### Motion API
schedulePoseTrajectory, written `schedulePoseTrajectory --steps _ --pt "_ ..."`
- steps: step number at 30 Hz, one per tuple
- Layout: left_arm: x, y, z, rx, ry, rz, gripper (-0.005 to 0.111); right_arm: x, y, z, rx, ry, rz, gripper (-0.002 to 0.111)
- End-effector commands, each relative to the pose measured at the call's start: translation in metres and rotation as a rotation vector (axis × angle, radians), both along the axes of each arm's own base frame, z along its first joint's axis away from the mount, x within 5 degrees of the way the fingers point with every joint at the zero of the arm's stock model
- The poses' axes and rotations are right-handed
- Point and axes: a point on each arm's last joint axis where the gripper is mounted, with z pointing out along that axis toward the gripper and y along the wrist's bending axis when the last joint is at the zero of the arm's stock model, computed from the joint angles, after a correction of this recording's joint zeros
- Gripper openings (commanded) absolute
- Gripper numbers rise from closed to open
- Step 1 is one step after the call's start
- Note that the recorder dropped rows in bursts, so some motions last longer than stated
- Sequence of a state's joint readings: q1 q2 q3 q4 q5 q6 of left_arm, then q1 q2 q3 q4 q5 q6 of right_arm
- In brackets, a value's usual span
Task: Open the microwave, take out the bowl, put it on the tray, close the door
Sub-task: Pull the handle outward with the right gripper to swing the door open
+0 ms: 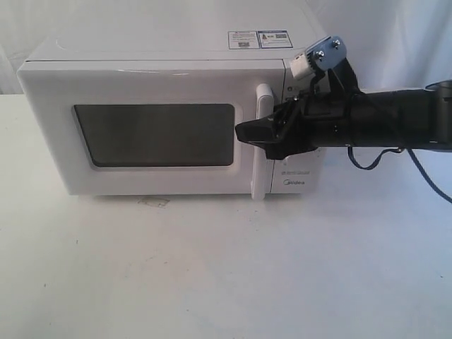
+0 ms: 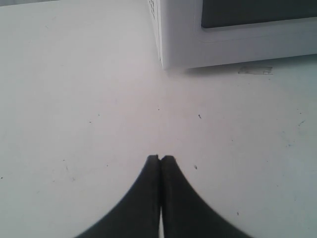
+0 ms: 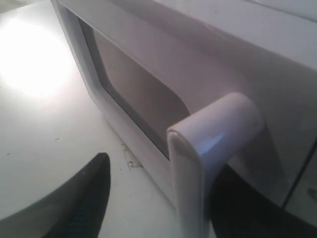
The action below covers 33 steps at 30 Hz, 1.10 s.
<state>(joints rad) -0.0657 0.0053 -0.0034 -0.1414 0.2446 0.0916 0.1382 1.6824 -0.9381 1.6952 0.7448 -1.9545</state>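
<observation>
The white microwave [image 1: 162, 70] stands at the back of the table with its door [image 1: 141, 85] closed. The bowl is hidden, and no tray shows. My right gripper [image 1: 256, 134] reaches in from the right at mid-height of the door's vertical bar handle [image 1: 260, 180]. In the right wrist view the gripper [image 3: 163, 168] is open astride the handle [image 3: 218, 129]. One dark finger [image 3: 84, 203] stands clear on the window side, and the other sits in the gap behind the bar. My left gripper [image 2: 160, 157] is shut and empty, held back from the microwave.
The white table [image 1: 212, 268] spreads in front of the microwave. A small patch of tape residue [image 1: 154, 202] lies just below the door. The right arm's cable [image 1: 367, 159] hangs beside the control panel [image 1: 296, 185].
</observation>
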Motion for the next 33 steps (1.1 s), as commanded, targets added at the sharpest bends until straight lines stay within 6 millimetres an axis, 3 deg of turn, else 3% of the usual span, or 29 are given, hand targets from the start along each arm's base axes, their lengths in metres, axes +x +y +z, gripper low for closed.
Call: schedulePoseTrajectory --steps 1,3,7,9,13,20,26,33 --pt "0.0 0.0 -0.001 -0.004 0.001 0.0 0.0 0.02 0.006 0.001 0.038 -0.001 -0.029 0.011" --pt "0.0 0.0 -0.001 -0.004 0.001 0.0 0.0 0.022 0.006 0.005 0.042 -0.015 -0.029 0.0" --pt "0.0 0.0 -0.001 -0.004 0.001 0.0 0.0 0.027 0.003 0.006 0.036 0.008 -0.085 0.001" --pt "0.0 0.0 -0.001 -0.004 0.001 0.0 0.0 0.026 0.003 0.006 0.036 0.006 -0.086 0.014" --pt "0.0 0.0 -0.001 -0.004 0.001 0.0 0.0 0.024 0.003 0.011 0.038 -0.007 -0.086 0.055" --pt "0.0 0.0 -0.001 -0.004 0.001 0.0 0.0 0.028 -0.008 0.016 -0.023 -0.003 -0.227 0.058" --pt "0.0 0.0 -0.001 -0.004 0.001 0.0 0.0 0.028 -0.01 0.018 -0.029 -0.002 -0.257 0.043" --pt "0.0 0.0 -0.001 -0.004 0.001 0.0 0.0 0.028 -0.011 0.018 -0.035 -0.007 -0.256 0.001"
